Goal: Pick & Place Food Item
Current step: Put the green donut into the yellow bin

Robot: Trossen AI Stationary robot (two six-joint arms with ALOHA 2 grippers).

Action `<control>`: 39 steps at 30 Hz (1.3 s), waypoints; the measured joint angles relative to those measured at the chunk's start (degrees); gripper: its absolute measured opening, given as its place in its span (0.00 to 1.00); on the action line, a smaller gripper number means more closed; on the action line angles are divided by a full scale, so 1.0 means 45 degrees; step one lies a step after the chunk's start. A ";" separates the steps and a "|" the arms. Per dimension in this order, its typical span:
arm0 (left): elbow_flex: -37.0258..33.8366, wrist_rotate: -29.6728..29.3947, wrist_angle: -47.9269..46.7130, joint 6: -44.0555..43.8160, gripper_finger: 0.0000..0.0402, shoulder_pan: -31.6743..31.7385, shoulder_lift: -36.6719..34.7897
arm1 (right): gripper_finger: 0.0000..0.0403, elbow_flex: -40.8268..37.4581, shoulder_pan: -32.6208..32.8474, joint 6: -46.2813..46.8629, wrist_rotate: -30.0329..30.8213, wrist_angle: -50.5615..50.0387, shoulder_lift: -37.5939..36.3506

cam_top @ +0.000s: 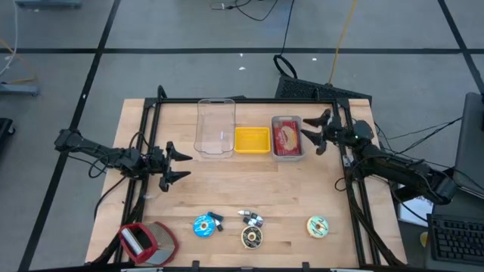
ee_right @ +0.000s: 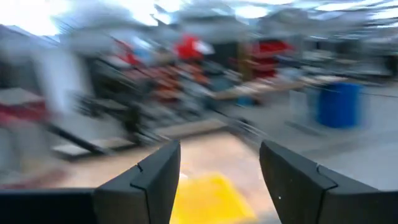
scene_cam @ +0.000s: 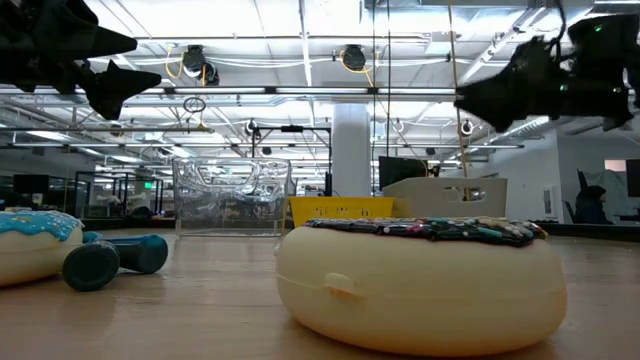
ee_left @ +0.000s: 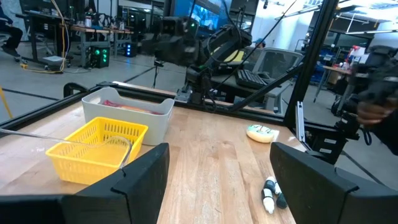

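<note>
**Food item in the grey bin, both claws apart**

Along the far edge of the table (cam_top: 227,189) I see three containers in a row: a clear tub (cam_top: 215,128), apparently empty, a yellow basket (cam_top: 252,140) with nothing in it, and a grey bin (cam_top: 287,137) holding the reddish food item (cam_top: 287,136). My right gripper (cam_top: 311,133) hangs just beside the bin, fingers spread, nothing between them. My left gripper (cam_top: 181,166) waits near the left edge, fingers apart too.

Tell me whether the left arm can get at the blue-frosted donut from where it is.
Probably yes: the left hand is open above bare table, and nothing stands between it and the blue-frosted donut.
</note>
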 joint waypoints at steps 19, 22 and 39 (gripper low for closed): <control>0.0000 0.0000 0.0000 0.0000 0.71 -0.0002 0.0000 | 0.52 0.1672 0.9883 -0.0171 -0.0711 0.2695 -0.0019; 0.0000 0.0000 0.0000 0.0000 0.72 -0.0005 0.0000 | 0.51 0.3226 1.1327 -0.1893 0.1240 -0.3035 0.0076; 0.0005 0.0000 0.0000 0.0000 0.70 0.0000 0.0000 | 0.45 0.6461 1.8304 0.7516 0.7440 -1.6075 0.4420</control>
